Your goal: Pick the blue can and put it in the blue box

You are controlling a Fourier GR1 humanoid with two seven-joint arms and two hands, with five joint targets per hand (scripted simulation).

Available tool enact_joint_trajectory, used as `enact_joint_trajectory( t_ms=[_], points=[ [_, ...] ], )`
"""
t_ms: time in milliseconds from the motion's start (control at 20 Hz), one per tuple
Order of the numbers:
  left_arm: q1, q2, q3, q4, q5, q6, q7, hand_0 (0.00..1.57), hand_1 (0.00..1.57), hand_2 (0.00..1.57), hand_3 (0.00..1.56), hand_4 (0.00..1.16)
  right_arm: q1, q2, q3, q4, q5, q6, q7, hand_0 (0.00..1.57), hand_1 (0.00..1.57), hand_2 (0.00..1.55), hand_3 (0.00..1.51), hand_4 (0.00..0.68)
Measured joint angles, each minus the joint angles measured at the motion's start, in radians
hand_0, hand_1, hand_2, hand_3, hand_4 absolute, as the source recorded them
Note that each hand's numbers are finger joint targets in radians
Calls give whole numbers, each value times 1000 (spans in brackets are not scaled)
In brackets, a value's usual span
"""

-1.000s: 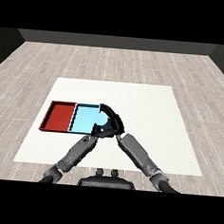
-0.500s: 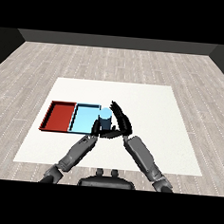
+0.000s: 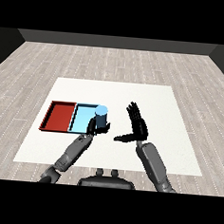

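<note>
While the left hand (image 3: 97,127) is curling its fingers (image 3: 91,126) round the can (image 3: 100,116), the right hand (image 3: 137,125) is standing open just beside it, fingers straight and spread upward, thumb pointing toward the can without touching it. One blue can is showing, upright, at the right edge of the blue tray (image 3: 84,117); whether it is resting on the tray floor or hanging just above the rim is hard to judge from where I am standing. Two trays are lying side by side and touching on the white desk (image 3: 157,103): one red tray (image 3: 60,116) on the left, one light blue on the right. Two grey forearms are coming in from below, and both are being cut off at the lower edge. The left hand is covering the can's lower part and the tray's near right corner, so that corner is hidden. Wooden floor (image 3: 113,61) is surrounding the desk.
</note>
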Motion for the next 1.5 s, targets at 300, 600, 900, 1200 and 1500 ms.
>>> enact_joint_trajectory(
  t_ms=[300,600,900,1200,1500],
  points=[
    [-9,44,41,-7,-33,7,60,1571,1571,1571,1501,1132,126,-51,-103,-120,-46,34,-40,0,0,0,0,0],
    [-52,130,146,110,-22,-27,81,1571,1571,1571,1498,1108,201,-92,-186,-166,-66,46,-42,0,0,0,0,0],
    [-146,214,246,323,-8,-68,137,1571,1571,1571,1508,1058,203,-102,-230,-141,-68,55,-45,0,0,0,0,0],
    [-255,234,273,564,-55,-53,190,1571,1571,1544,1401,992,184,-85,-242,-87,-52,52,-50,0,0,0,0,0],
    [-325,207,261,755,-109,-33,246,1522,1522,1397,1141,906,159,-56,-257,-2,-57,59,-69,0,0,0,0,0]
  ],
)
